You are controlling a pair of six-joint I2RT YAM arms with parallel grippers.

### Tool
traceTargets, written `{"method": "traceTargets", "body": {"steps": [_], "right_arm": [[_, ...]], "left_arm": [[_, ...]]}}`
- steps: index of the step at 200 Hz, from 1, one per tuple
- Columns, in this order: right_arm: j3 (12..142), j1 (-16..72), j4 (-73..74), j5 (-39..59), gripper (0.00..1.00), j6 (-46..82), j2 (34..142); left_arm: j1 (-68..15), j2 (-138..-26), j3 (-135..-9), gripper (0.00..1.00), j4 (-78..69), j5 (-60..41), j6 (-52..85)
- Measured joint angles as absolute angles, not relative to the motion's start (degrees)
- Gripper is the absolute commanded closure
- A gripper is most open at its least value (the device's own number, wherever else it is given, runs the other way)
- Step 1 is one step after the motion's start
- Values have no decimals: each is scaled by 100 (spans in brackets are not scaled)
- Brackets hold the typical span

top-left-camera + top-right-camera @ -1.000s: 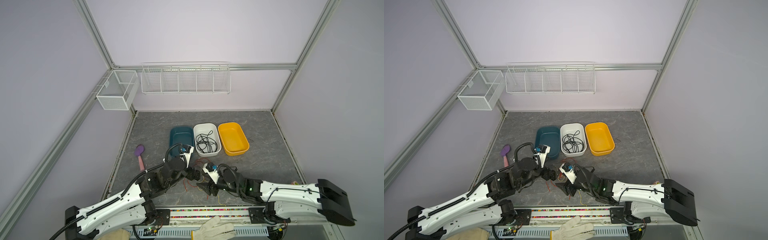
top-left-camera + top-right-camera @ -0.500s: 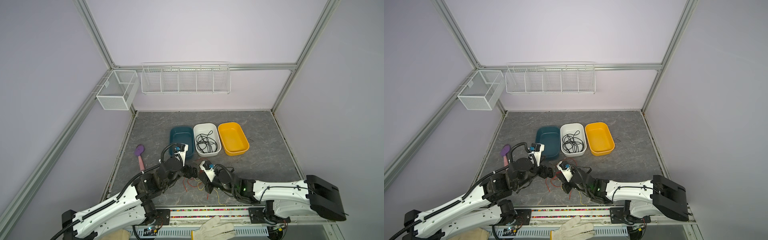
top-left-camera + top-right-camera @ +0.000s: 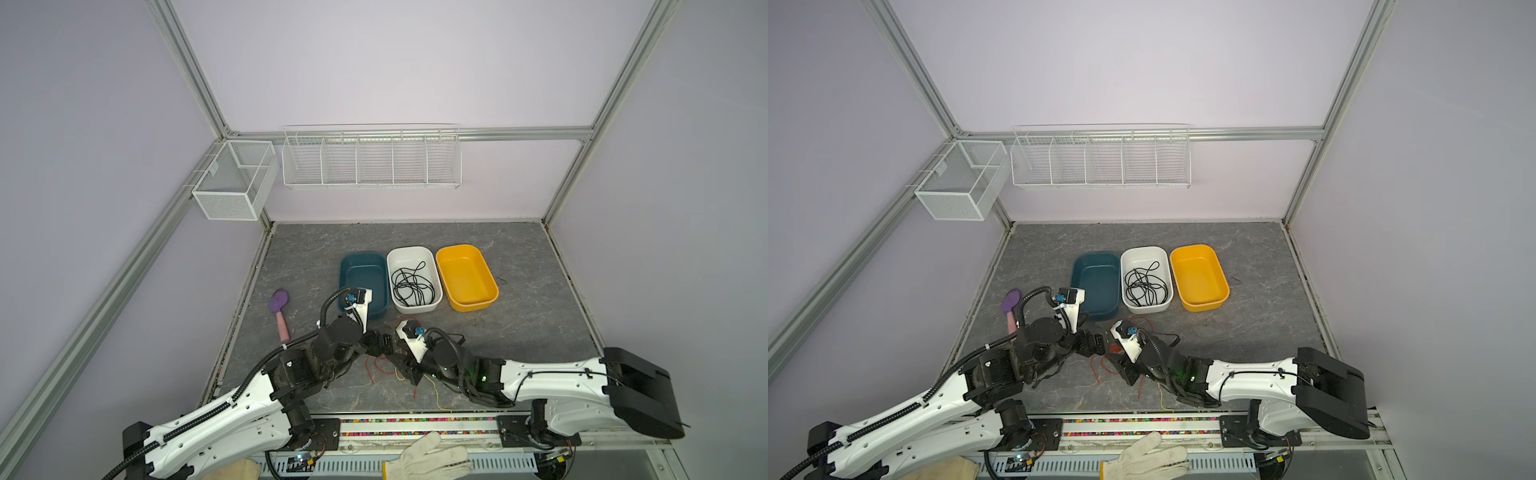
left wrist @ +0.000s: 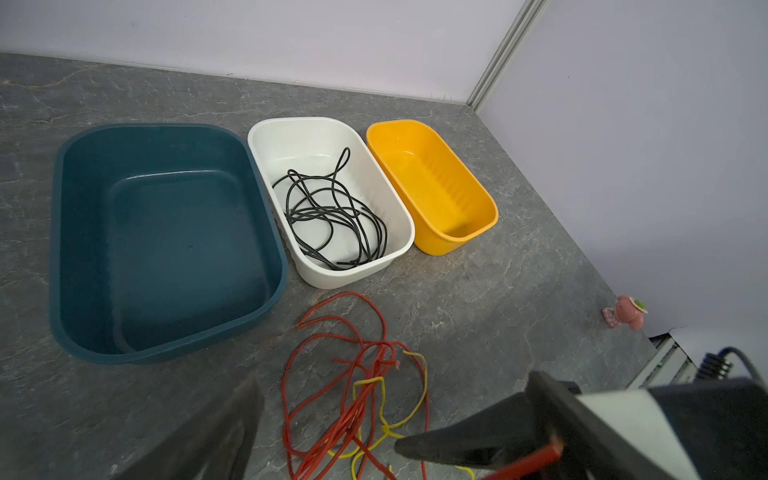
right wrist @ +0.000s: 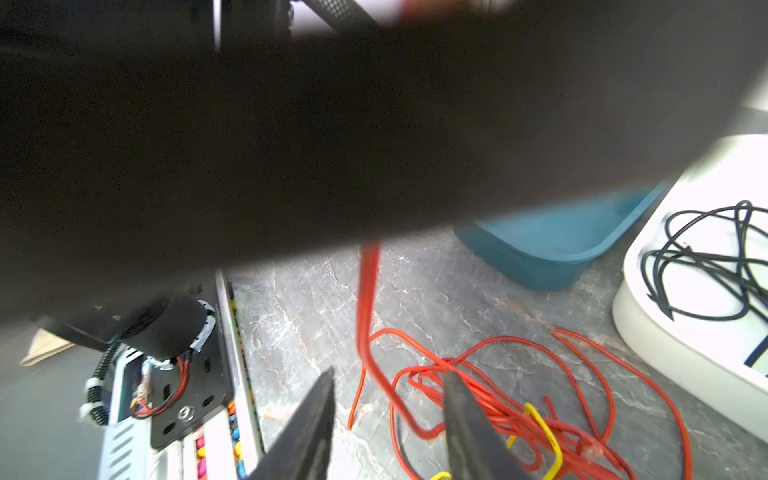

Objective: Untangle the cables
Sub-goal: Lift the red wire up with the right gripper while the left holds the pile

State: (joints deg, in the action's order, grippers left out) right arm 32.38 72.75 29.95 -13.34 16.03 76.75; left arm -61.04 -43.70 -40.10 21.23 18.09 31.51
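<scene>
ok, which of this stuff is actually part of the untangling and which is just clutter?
Job: red cable and yellow cable, tangled together; black cable in the white bin; likely the teal bin and yellow bin.
Clutter: purple spatula, pink figurine, work glove, wall baskets.

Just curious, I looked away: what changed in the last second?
The left gripper and the right gripper both slid leftward in both top views. The right one's jaws now stand apart over the red and yellow cables, one red strand between them; the left stayed wide open. The black cable in the white tub and the purple spatula stayed put.
</scene>
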Motion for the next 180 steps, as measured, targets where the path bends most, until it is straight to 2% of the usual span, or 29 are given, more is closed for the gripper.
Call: {"method": "traceTargets", "body": {"steps": [20, 49, 68, 111, 180], "right_arm": [[3269, 7290, 3157, -1468, 59, 1601, 7797], [3282, 7290, 3400, -1704, 83, 1625, 7957], [3282, 7301, 3509, -1872, 93, 1601, 8027], [3221, 7341, 3522, -2145, 93, 1599, 7898], [3009, 7378, 2799, -2403, 93, 1468, 6608]], "left_arm": [[-6099, -4270, -3966, 1, 2139, 1828, 3260], [-6080, -4215, -3931, 1, 2132, 1850, 3472], [-6075, -4160, -3898, 1, 2130, 1846, 3610], [-6075, -4040, -3896, 1, 2023, 1815, 3776], [-6075, -3942, -3896, 1, 2123, 1872, 3498]]}}
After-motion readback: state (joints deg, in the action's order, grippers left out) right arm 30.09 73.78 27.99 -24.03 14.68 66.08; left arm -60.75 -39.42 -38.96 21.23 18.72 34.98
